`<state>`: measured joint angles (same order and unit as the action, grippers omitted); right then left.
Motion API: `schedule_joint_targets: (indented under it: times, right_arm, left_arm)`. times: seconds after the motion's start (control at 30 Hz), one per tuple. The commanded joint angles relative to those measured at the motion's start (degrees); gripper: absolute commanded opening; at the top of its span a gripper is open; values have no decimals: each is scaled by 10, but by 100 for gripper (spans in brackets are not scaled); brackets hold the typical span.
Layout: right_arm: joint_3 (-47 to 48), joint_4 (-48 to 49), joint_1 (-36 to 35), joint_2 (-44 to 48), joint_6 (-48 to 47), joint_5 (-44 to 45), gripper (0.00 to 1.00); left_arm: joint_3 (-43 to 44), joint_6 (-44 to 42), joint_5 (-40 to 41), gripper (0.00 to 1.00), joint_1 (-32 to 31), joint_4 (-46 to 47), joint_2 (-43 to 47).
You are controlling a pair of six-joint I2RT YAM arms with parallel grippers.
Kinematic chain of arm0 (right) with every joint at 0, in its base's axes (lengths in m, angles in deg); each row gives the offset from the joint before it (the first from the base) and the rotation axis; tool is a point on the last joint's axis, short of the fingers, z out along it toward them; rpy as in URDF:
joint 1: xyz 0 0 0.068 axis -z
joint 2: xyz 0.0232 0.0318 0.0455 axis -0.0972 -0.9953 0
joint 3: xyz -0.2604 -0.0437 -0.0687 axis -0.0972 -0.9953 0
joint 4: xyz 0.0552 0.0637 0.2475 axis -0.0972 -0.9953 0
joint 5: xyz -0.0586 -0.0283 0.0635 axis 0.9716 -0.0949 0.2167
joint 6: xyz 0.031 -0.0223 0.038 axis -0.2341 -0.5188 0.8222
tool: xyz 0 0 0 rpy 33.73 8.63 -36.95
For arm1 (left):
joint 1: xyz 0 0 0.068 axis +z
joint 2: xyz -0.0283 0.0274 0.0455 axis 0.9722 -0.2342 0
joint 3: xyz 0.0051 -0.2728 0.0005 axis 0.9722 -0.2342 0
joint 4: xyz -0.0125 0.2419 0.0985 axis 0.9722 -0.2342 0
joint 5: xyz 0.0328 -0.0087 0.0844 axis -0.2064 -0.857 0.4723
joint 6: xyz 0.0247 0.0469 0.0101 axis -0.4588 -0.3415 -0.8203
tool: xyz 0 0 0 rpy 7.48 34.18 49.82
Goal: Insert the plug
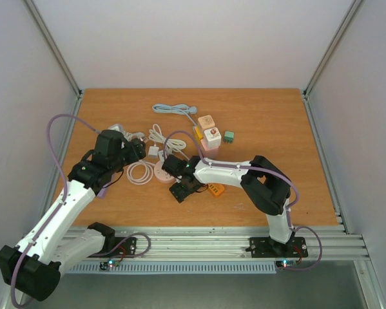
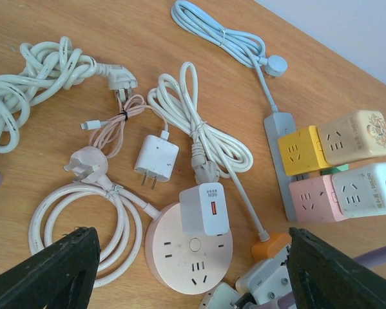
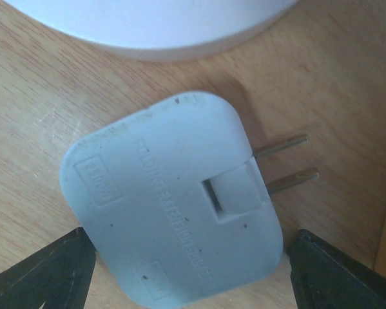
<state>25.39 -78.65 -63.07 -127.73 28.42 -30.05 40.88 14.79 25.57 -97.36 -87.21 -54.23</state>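
The plug (image 3: 173, 199) is a flat, pale grey block with rounded corners and raised lettering we cannot read. It lies on the wooden table (image 1: 263, 116), close in front of the right wrist camera. Its two metal pins (image 3: 286, 161) point to the right of that view. Just above it we see the curved rim of the round socket (image 3: 154, 26).

The right gripper (image 1: 182, 190) is low over the table near its middle. Its black fingers (image 3: 44, 277) are spread, one on each side of the plug and close to its edges. We cannot tell whether they touch it.

The left gripper (image 1: 139, 149) is to the left, above a tangle of cables. Its fingers (image 2: 51, 270) are spread wide with nothing between them.

From the left wrist we see the round socket as a pink disc, and a white charger (image 2: 204, 209) stands plugged into its top. A looped white cable (image 2: 83, 219) lies beside the disc, and a thicker white coil (image 2: 25, 84) sits farther left. A small loose charger (image 2: 156, 156) lies flat, near the disc.

To the right, four cube sockets sit on a grey strip (image 2: 278, 122): yellow (image 2: 299, 151), cream (image 2: 354, 135), pink (image 2: 312, 198) and white (image 2: 366, 190). A pale blue cable (image 2: 218, 32) is coiled beyond them
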Motion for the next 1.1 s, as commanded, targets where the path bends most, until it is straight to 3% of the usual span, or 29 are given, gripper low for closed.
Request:
schedule_joint_targets:
  times: [0.0,0.17,0.33,0.67,1.07]
  right_arm:
    - [20,1,-2,-16,-24,6,82]
    - [19,15,-2,-26,-21,4,78]
    - [9,28,-2,-23,5,-2,61]
    - [-57,121,-2,90,58,28,59]
    - [-133,247,-2,261,140,74,59]
  left_arm:
    - [-4,-5,-12,79,3,7,1]
    - [-3,-2,-14,80,4,5,3]
    - [-7,2,-18,80,3,10,12]
    - [-38,14,-39,80,3,45,47]
    - [-73,6,-247,88,3,184,67]
